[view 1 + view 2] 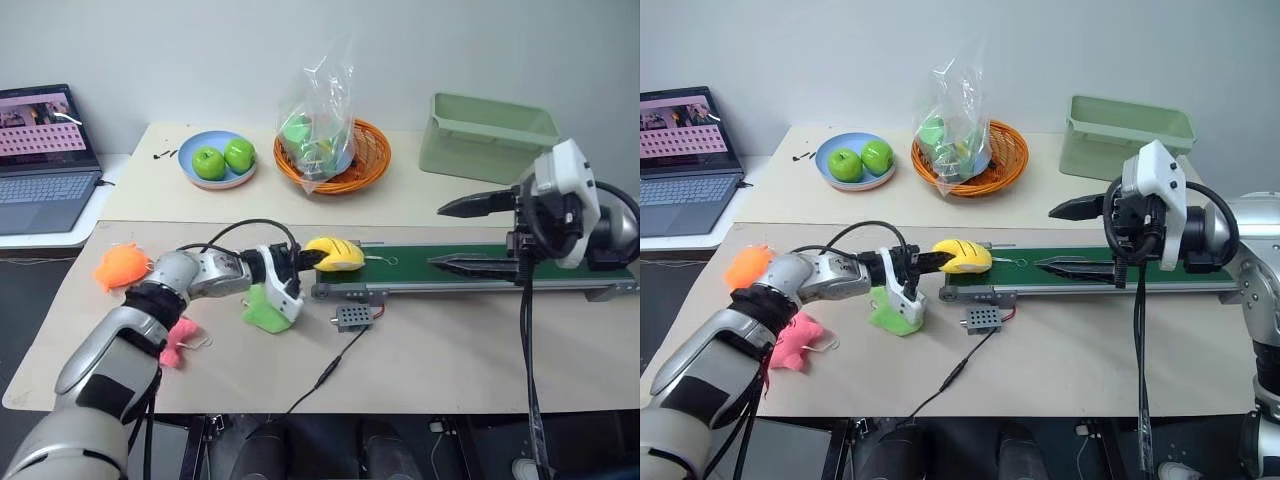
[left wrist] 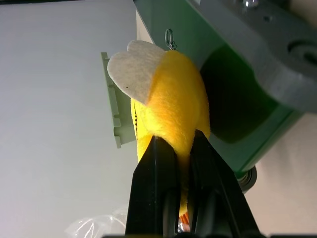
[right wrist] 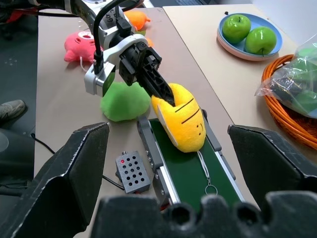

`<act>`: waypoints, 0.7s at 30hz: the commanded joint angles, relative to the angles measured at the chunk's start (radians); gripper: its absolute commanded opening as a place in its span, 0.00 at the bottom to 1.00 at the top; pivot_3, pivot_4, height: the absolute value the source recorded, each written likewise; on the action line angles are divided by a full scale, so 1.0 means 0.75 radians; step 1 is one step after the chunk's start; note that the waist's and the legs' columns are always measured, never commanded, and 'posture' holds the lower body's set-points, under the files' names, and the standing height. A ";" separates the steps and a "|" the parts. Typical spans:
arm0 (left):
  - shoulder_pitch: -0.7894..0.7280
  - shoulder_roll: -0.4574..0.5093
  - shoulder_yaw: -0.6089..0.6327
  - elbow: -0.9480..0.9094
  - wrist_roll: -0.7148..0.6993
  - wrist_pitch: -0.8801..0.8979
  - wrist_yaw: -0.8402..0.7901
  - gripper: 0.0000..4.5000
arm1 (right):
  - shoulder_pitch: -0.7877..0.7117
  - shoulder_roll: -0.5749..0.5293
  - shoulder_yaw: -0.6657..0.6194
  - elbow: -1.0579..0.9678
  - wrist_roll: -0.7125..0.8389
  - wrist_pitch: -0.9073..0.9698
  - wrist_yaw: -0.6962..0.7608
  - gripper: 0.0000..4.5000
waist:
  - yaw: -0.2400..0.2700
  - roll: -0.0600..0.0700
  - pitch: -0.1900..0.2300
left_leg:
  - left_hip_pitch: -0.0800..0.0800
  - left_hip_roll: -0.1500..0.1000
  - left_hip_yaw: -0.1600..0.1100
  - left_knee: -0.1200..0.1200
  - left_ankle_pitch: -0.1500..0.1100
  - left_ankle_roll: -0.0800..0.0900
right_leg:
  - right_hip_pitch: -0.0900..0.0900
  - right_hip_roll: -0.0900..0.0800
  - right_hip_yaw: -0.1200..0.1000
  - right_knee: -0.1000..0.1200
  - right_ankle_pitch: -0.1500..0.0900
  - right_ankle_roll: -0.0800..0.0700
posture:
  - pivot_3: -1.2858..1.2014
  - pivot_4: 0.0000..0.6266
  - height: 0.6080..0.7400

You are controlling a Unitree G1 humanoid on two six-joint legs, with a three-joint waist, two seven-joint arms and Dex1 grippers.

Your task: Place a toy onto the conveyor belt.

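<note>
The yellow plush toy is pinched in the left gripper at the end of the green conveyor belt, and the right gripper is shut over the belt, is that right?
Not quite: the right gripper is open, not shut, its two fingers spread wide apart in the right wrist view. The rest holds: the left gripper pinches the yellow plush toy at the end of the conveyor belt.

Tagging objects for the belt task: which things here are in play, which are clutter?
In play:
yellow plush toy
left gripper, shut on it
conveyor belt

Clutter:
orange plush
pink plush
light green plush
plate of apples
basket
pale green bin
laptop
</note>
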 commanded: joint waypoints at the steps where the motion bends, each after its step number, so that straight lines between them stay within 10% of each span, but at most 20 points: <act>1: -0.029 -0.002 -0.009 0.032 -0.012 -0.026 0.023 0.08 | -0.026 0.000 -0.032 -0.018 0.035 -0.010 -0.016 1.00 | 0.000 0.000 0.000 | 0.000 0.000 0.000 0.000 0.000 0.000 | 0.000 0.000 0.000 0.000 0.000 0.000 | 0.52 0.24 1.00; 12: -0.036 -0.012 0.036 0.058 -0.149 -0.085 -0.050 0.95 | -0.040 -0.007 -0.013 0.032 -0.005 -0.039 -0.019 1.00 | 0.000 0.000 0.000 | -0.001 0.000 0.000 0.001 0.000 0.000 | 0.000 0.000 0.000 0.001 0.000 0.001 | 0.52 0.24 1.00; 16: -0.031 0.011 0.071 0.030 -0.231 -0.091 -0.137 0.99 | -0.049 -0.006 -0.005 0.041 -0.007 -0.043 -0.019 1.00 | -0.002 0.000 0.000 | -0.001 0.000 0.000 0.001 0.000 0.000 | 0.000 0.000 0.000 0.001 0.000 0.001 | 0.52 0.24 1.00; 21: 0.118 0.015 0.232 -0.172 -1.087 0.245 -0.876 0.99 | -0.055 -0.016 -0.003 0.070 -0.012 -0.052 0.000 1.00 | -0.006 0.000 0.000 | -0.001 0.001 0.000 0.001 0.000 0.000 | -0.001 0.000 0.000 0.002 0.000 0.001 | 0.52 0.24 1.00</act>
